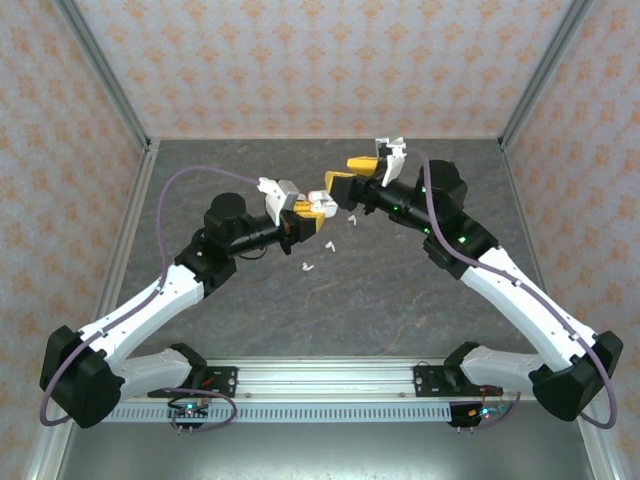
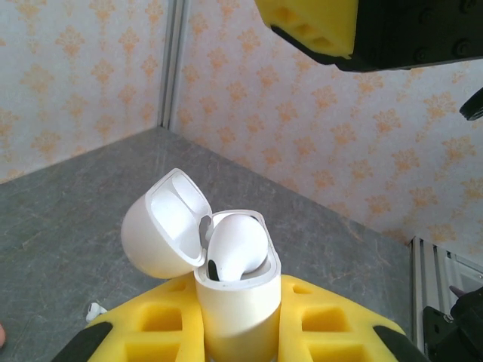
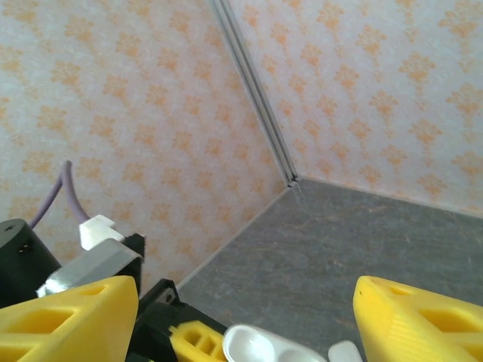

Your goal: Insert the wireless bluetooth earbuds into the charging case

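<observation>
The left gripper (image 1: pixel 303 212) is clamped on the lower body of a white charging case (image 2: pixel 238 309) and holds it upright above the table (image 1: pixel 400 300). The mouth of the case faces up and the lid (image 2: pixel 166 234) is hinged back toward 9 o'clock in the left wrist view. Held this way, the wells are open from above, so the other arm can work on a steady target.

A white earbud (image 2: pixel 240 253) sits in the case, its rounded head standing proud of the rim. I judge it to be placed but perhaps not pressed fully home.

The right gripper (image 3: pixel 247 302) is spread wide with nothing between its yellow fingers (image 3: pixel 423 324). It hangs just above the case, at about 1 o'clock from the left gripper in the top view. In its own wrist view the open lid lies at 6 o'clock, low between the fingers. The earbud is therefore directly beneath the right gripper and apart from it, not touching either finger.

More loose earbuds (image 1: pixel 308 267) lie on the table at roughly 5 to 6 o'clock of the held case, near it but below it. The next pick probably has to come from there.
</observation>
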{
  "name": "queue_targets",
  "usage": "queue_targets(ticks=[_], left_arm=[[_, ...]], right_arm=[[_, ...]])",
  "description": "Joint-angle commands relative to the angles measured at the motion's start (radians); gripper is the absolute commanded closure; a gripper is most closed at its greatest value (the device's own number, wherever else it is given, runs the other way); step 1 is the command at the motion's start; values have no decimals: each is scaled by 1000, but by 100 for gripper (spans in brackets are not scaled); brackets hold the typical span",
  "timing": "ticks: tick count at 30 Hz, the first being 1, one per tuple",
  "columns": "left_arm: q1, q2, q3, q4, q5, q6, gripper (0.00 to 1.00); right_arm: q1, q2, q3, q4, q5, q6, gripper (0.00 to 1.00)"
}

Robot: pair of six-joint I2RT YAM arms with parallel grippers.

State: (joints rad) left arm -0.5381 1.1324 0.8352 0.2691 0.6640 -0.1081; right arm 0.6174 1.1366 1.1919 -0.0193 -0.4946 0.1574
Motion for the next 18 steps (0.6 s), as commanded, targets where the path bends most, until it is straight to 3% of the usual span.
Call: queue_targets(ticks=[1,9,18], left_arm=[[-5,-42,-19,87,-40,-5,100],[-6,-107,-18,55,-67,37,100],[-6,-150,-5,7,-60,58,100]], right_arm=[[-41,-17,31,-126,22,31,23],[-176,41,-1,-353,123,83,22],[-196,323,22,-445,188,40,32]])
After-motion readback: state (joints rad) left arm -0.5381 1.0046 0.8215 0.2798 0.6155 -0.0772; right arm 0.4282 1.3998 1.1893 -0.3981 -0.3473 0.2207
